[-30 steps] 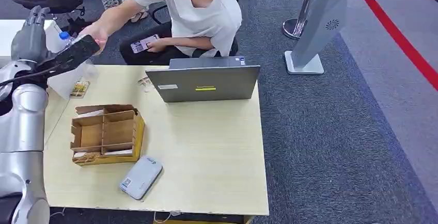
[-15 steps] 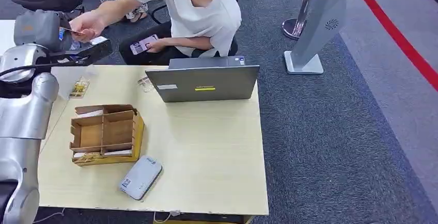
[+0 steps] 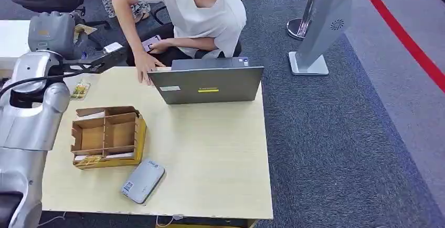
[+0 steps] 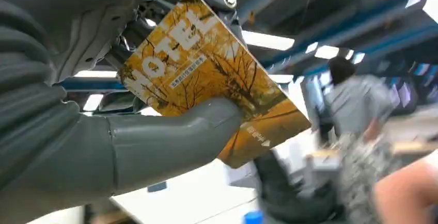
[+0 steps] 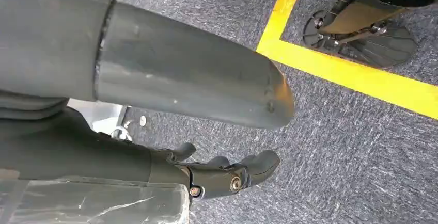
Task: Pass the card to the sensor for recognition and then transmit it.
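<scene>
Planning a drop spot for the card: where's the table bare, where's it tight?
Biggest bare patch: the table between the laptop, the cardboard organizer and the front and right edges. The grey sensor takes the front-left part. Crowded: the far-left corner, with the left hand holding the card, the person's hand and a small packet.

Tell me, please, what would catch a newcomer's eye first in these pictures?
Most striking is the yellow hotel card, pinched in the robot's left hand and raised at the table's far left corner. Next comes the seated person in a white shirt behind the grey laptop, one hand on the table edge. A cardboard organiser and grey card reader lie nearer.
</scene>
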You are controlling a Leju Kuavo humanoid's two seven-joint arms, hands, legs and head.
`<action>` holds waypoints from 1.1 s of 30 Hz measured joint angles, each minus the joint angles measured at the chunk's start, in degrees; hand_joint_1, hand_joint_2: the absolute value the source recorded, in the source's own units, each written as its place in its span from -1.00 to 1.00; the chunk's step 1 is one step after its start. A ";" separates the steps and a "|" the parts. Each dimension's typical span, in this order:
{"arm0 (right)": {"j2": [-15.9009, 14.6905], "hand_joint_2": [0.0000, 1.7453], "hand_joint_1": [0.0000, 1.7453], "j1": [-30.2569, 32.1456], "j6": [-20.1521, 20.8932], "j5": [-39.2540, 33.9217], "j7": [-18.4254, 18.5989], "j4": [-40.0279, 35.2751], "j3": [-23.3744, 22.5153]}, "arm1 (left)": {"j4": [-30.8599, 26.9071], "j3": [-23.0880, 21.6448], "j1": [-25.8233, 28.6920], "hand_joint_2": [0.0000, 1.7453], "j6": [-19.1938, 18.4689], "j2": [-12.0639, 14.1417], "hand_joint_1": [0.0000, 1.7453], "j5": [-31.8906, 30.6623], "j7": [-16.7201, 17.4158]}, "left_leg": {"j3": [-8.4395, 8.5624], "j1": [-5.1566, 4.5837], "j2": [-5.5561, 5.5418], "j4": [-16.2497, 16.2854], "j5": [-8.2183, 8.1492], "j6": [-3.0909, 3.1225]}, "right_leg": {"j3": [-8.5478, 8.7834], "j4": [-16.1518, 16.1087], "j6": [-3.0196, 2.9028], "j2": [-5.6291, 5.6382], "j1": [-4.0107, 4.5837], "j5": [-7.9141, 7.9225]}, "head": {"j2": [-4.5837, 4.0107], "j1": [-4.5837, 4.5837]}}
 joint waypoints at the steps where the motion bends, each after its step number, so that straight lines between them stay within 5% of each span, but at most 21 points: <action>1: 0.11 -1.00 -1.00 0.18 -0.31 -0.04 -0.22 0.04 -0.02 | -3.45 -0.28 2.10 1.00 0.91 0.04 1.00 0.46 -0.11 | 0.00 -0.01 0.00 0.00 -0.01 0.00 | 0.00 0.00 0.00 0.00 0.00 -0.01 | 0.00 0.00; 8: 0.87 -1.00 -1.00 1.36 -1.53 -1.20 -1.11 0.68 -0.66 | -25.39 -2.99 20.11 1.00 6.40 4.13 1.00 2.14 -3.04 | -0.04 0.00 0.15 -0.04 -0.11 0.03 | -0.09 -0.02 0.00 0.14 0.00 -0.09 | 0.00 0.02; 14: 0.96 -1.00 -1.00 1.63 -1.90 -2.16 -1.31 0.96 -1.68 | -34.43 -3.26 32.42 1.00 9.37 7.88 1.00 2.60 -5.29 | -0.02 0.01 0.14 -0.07 -0.11 0.03 | -0.07 -0.02 -0.01 0.11 0.01 -0.09 | 0.00 0.00; 22: 0.96 -1.00 -1.00 1.69 -2.21 -2.91 -1.46 1.33 -2.97 | -31.96 -5.40 43.99 1.00 4.82 10.99 1.00 2.44 -5.35 | -0.01 0.01 0.14 -0.06 -0.10 0.03 | -0.06 -0.02 0.00 0.11 0.00 -0.08 | 0.00 0.02; 33: 0.96 -1.00 -1.00 1.72 -2.23 -2.91 -1.44 1.42 -3.08 | -25.67 -9.09 48.93 1.00 3.01 12.15 1.00 1.75 -5.16 | -0.04 0.01 0.10 -0.06 -0.10 0.03 | -0.07 -0.02 0.00 0.07 0.01 -0.08 | 0.00 0.04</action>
